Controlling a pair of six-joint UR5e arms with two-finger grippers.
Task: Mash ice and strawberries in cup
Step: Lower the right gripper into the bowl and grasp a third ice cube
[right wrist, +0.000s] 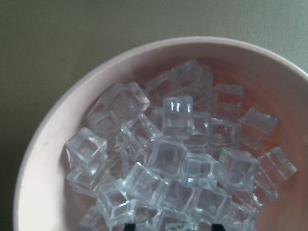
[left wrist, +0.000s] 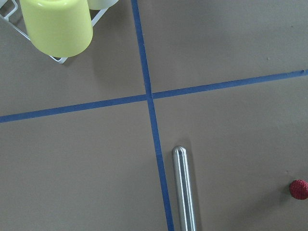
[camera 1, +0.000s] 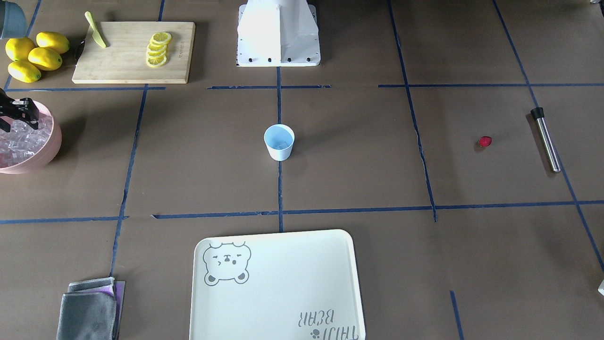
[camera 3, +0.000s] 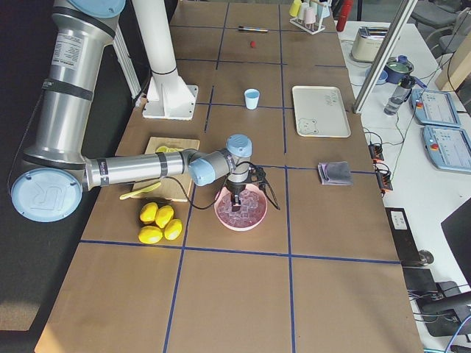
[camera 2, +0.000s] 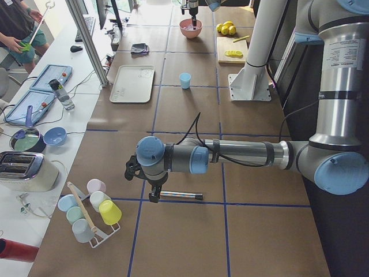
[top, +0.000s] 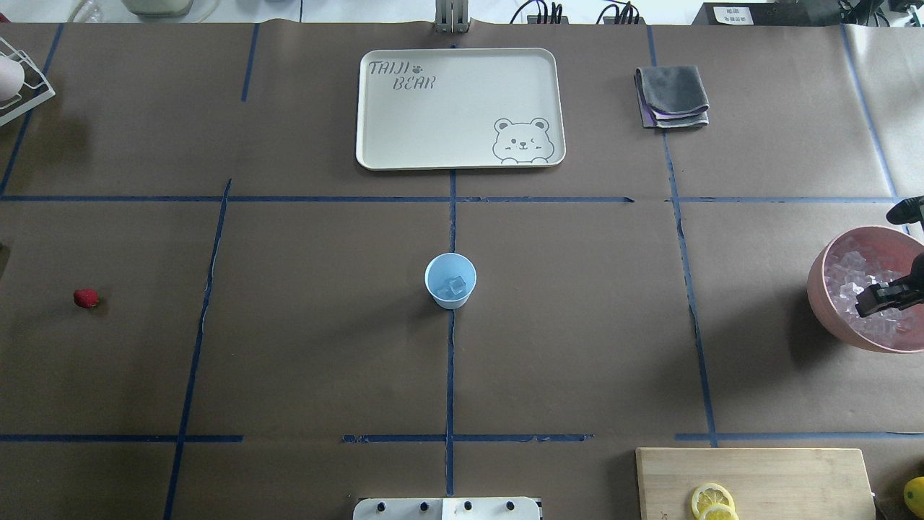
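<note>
The pale-blue cup (top: 450, 280) stands at the table's centre with a couple of ice cubes in it; it also shows in the front view (camera 1: 279, 141). The red strawberry (top: 86, 297) lies alone on the robot's left and shows in the left wrist view (left wrist: 299, 189). My right gripper (top: 866, 302) hangs open just above the ice (right wrist: 173, 159) heaped in the pink bowl (top: 830, 310), holding nothing. My left gripper (camera 2: 153, 197) hovers over a steel muddler (left wrist: 185, 190); I cannot tell whether it is open or shut.
A cream tray (top: 375, 108) lies beyond the cup. A folded grey cloth (top: 673, 96) lies right of the tray. A cutting board (camera 1: 122, 61) with lemon slices (camera 1: 158, 48), a knife and lemons (camera 1: 35, 55) sit near the bowl. A cup rack (camera 2: 92, 210) stands by the left gripper.
</note>
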